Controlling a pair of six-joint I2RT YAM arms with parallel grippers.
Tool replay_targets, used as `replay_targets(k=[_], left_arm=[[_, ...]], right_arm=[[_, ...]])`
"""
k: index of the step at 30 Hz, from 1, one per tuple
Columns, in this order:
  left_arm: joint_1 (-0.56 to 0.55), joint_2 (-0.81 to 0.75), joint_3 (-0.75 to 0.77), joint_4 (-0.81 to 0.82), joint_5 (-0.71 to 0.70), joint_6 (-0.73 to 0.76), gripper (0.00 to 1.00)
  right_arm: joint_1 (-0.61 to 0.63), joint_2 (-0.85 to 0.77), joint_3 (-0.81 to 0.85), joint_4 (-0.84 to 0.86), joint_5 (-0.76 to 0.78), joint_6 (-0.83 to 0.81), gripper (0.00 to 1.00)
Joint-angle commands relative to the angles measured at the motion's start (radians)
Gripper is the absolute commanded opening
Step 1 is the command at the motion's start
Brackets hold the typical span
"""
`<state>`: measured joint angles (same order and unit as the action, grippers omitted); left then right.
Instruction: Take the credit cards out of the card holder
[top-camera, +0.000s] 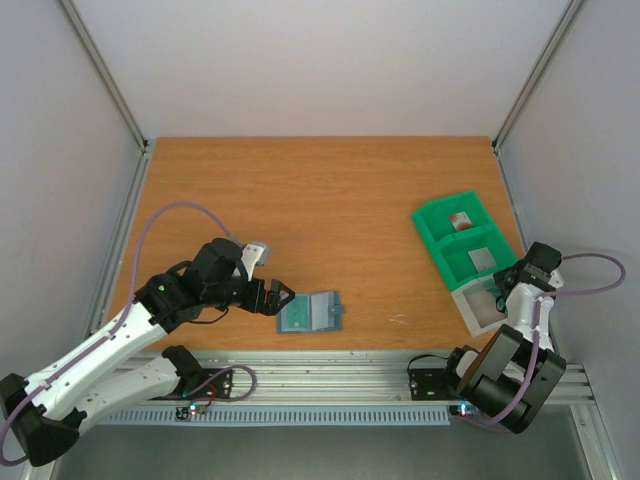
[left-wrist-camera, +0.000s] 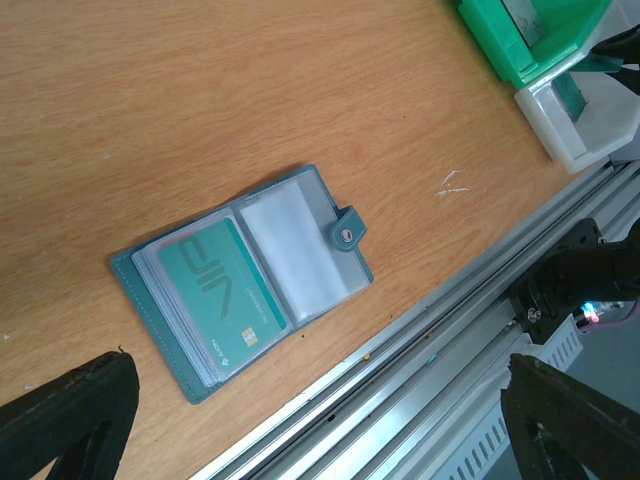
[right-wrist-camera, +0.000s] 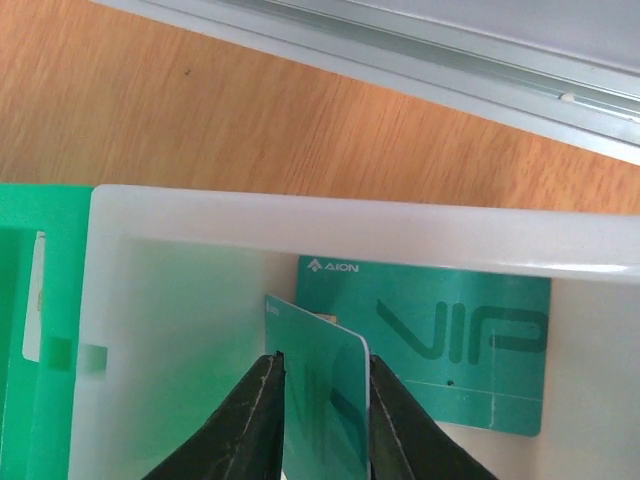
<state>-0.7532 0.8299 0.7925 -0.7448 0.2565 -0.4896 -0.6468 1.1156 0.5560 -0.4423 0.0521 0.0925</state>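
Observation:
The card holder (top-camera: 310, 312) lies open on the table near the front edge; it also shows in the left wrist view (left-wrist-camera: 245, 275). A teal credit card (left-wrist-camera: 215, 290) sits in its left pocket, and the right pocket looks empty. My left gripper (top-camera: 278, 298) is open and empty just left of the holder; in its own view (left-wrist-camera: 320, 430) the fingers spread wide. My right gripper (top-camera: 497, 297) is opening to let go of a teal credit card (right-wrist-camera: 325, 390), on edge inside the white bin (right-wrist-camera: 300, 220). A second teal card (right-wrist-camera: 440, 350) lies flat in that bin.
A green two-compartment bin (top-camera: 432, 232) stands at the right, with a reddish card (top-camera: 460, 218) in the far part and a grey card (top-camera: 484, 260) in the near part. The white bin (top-camera: 468, 303) adjoins it. An aluminium rail (left-wrist-camera: 470, 330) runs along the table's front edge.

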Motion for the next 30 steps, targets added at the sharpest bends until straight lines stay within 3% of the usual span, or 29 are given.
replay_targets(k=[1,13,19,25,27,30], left_arm=[[0.0,-0.012,-0.003,0.012,-0.014,-0.004,0.99],[0.0,-0.002,-0.008,0.005,-0.031,-0.013,0.99],[-0.001,0.034,0.006,-0.043,-0.107,-0.032,0.99],[0.0,0.07,-0.006,-0.042,-0.097,-0.083,0.99],[0.0,0.075,-0.02,-0.03,-0.093,-0.105,0.97],[0.0,0.092,-0.058,0.022,-0.047,-0.148,0.96]], right_arm=[[-0.007,0.014,0.061,-0.064,0.054,0.008,0.22],[-0.007,0.056,0.178,-0.26,0.121,0.103,0.33],[-0.007,0.03,0.252,-0.352,0.08,0.131,0.4],[-0.002,-0.047,0.311,-0.382,-0.138,0.097,0.44],[0.003,-0.071,0.333,-0.393,-0.229,0.075,0.51],[0.019,-0.11,0.361,-0.416,-0.353,0.051,0.53]])
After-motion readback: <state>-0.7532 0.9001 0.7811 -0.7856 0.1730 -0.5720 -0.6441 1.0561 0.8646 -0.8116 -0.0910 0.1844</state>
